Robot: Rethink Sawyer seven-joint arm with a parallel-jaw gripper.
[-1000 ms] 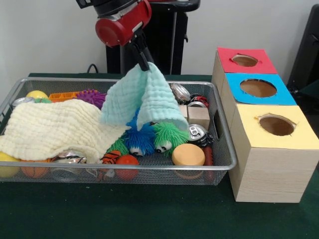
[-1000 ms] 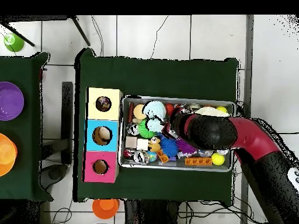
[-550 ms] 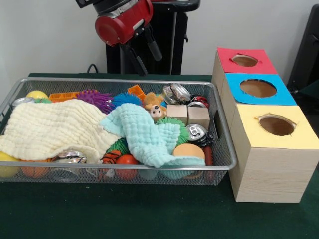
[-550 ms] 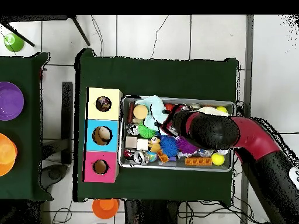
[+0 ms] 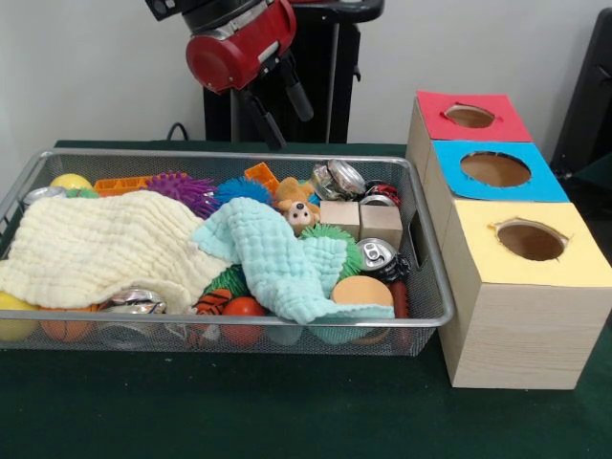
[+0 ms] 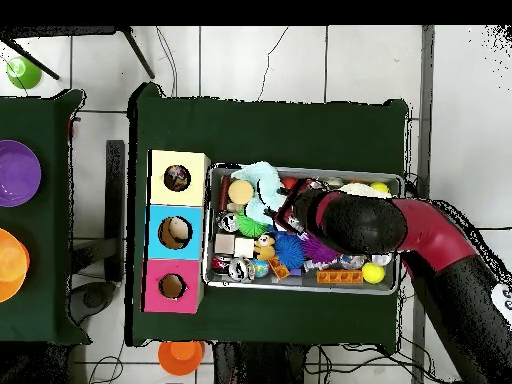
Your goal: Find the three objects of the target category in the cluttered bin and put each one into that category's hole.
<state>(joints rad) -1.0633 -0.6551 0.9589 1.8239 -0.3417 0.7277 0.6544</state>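
Red and black arm enters from the top, wrist angled down. Gripper hangs in the air, its two black fingers spread apart and pointing down and sideways, nothing between them. In the overhead view the arm's bulky red and black housing hides the gripper.

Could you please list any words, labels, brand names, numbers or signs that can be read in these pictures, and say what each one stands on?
None can be read.
The cans in the wire bin: any print is too small and blurred to read.
White mark on the arm at the overhead view's right edge: cut off, not readable.
The three coloured hole boxes carry no text.
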